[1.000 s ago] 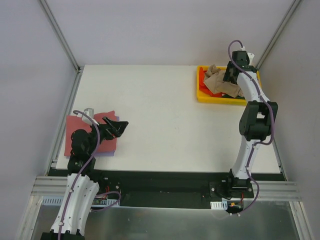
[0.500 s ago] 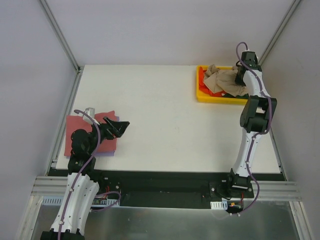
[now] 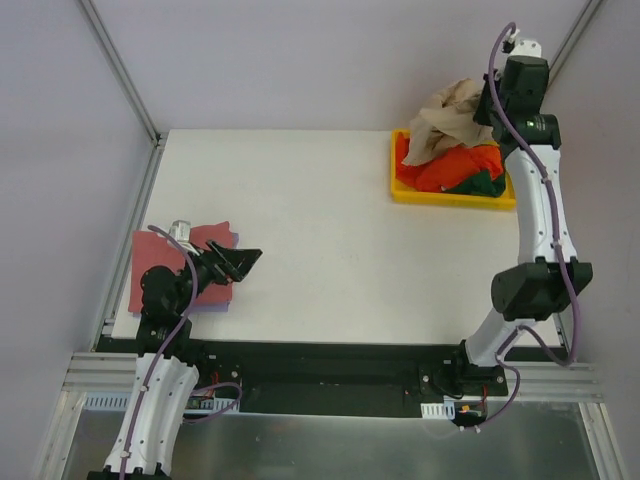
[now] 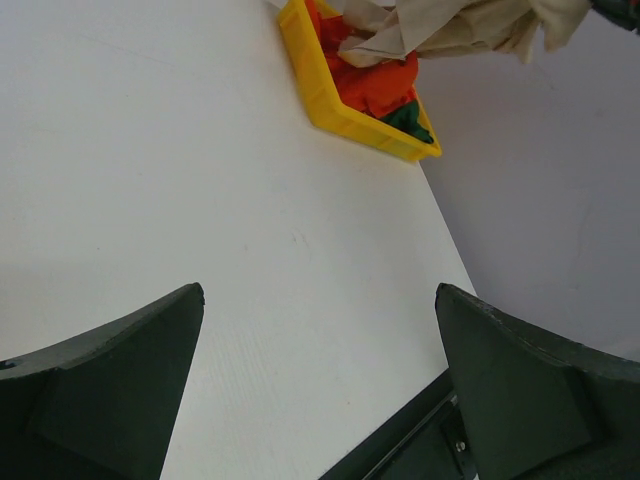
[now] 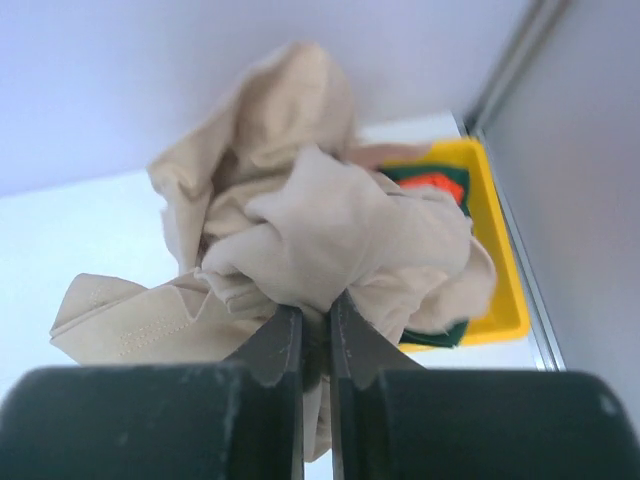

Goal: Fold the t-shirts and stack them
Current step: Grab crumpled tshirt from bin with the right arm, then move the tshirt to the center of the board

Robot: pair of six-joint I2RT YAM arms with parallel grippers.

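Aloft, tan t-shirt (image 3: 447, 115), long axis downward

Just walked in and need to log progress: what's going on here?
The right end effector is shut on the tan-beige t-shirt, holding it bunched in the air above the yellow tray, where an orange t-shirt and a dark green t-shirt lie. The left end effector hangs open over the table beside a dusty red t-shirt lying flat at the left edge.
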